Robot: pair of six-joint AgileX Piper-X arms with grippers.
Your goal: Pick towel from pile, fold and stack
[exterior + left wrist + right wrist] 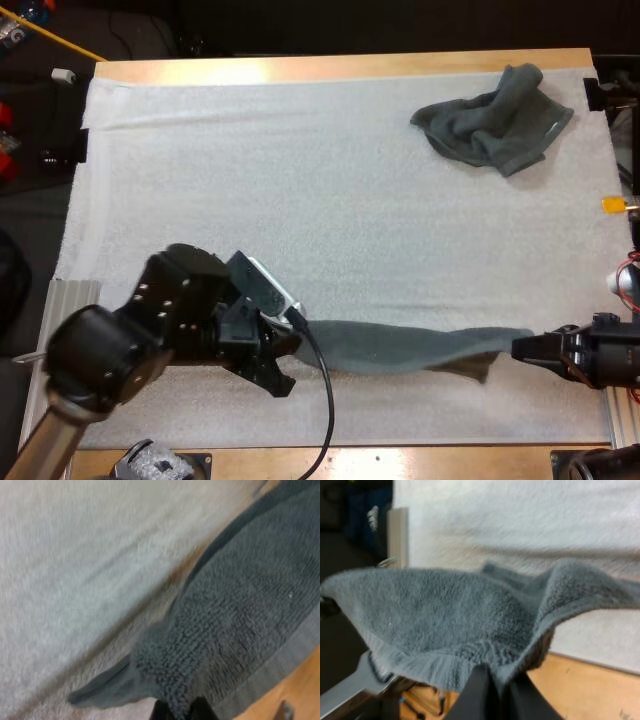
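Along the mat [300,180] at 6 o'clock, left gripper [297,341] and right gripper [518,347] each clamp one end of the stretched towel [410,345]; folding and stacking remain, with the crumpled towel [495,118] at 1 o'clock.

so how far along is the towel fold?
Done: one towel is out of the pile and drawn out long along the near side of the mat. In hand: the left gripper and right gripper are each shut on one end, with it stretched between them. Left: no fold made yet, nothing stacked, and the crumpled towel at the far right corner waits its turn.
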